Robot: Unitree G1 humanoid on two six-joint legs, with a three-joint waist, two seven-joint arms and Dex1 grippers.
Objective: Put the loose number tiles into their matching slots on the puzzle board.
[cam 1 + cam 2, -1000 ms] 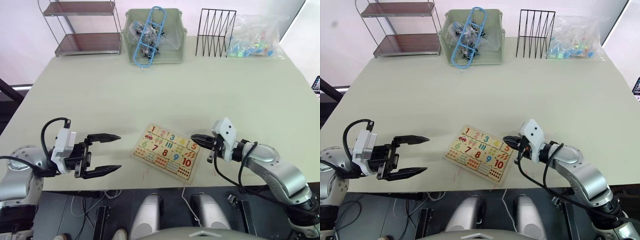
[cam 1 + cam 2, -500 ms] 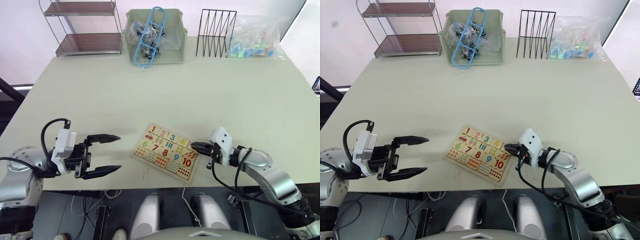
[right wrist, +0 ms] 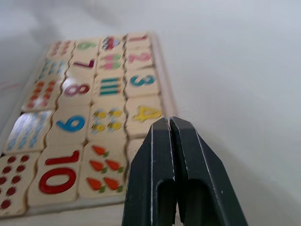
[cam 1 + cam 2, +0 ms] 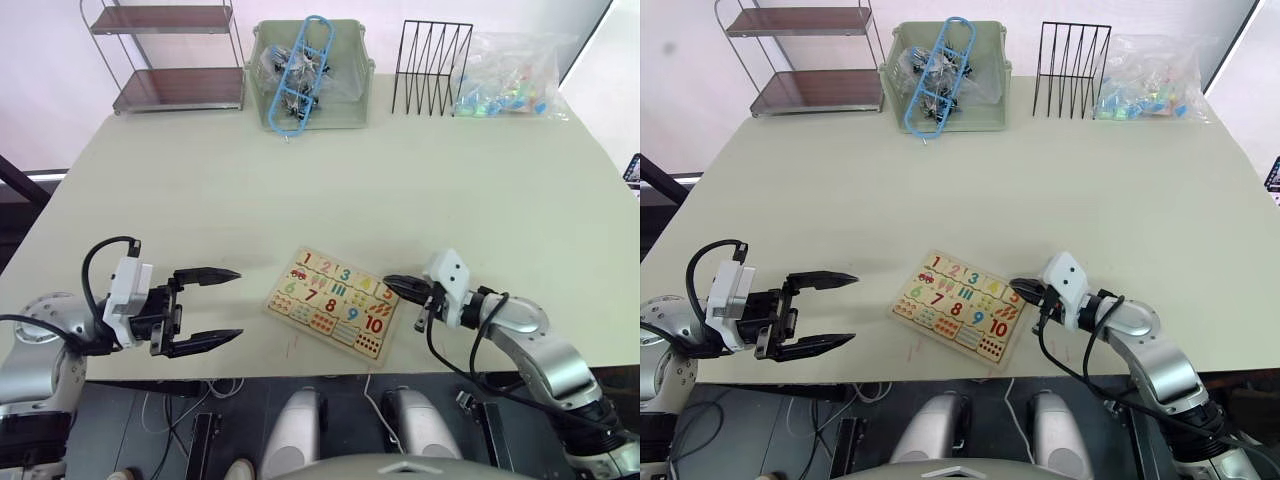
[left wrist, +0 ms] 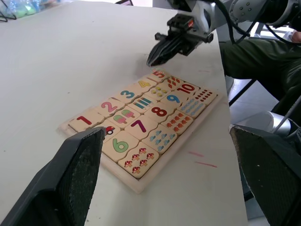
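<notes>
- The puzzle board (image 4: pixel 334 303) lay low in the middle of the frame on the table (image 4: pixel 300 190), angled, near the front edge between my two arms.
- Every tile I could read, 1 through 5 along the far row, sat flush in its slot; I made out no loose number tiles on the table, so I judged the filling was as good as done.
- My right gripper (image 4: pixel 390 283) hovered just beside the board's right corner, next to the 5 tile (image 5: pixel 159 74), jaws pressed shut with nothing between them. I read that as a poking pose, tips together to press a tile flat rather than to pick one up.
- My left gripper (image 4: pixel 222 305) waited at lower left, well apart from the board, jaws spread wide and empty, kept clear so the right had room.
- The green bin (image 4: pixel 308 75), wire rack (image 4: pixel 430 65) and shelf (image 4: pixel 165 55) stood along the top of the frame, out of play.
</notes>
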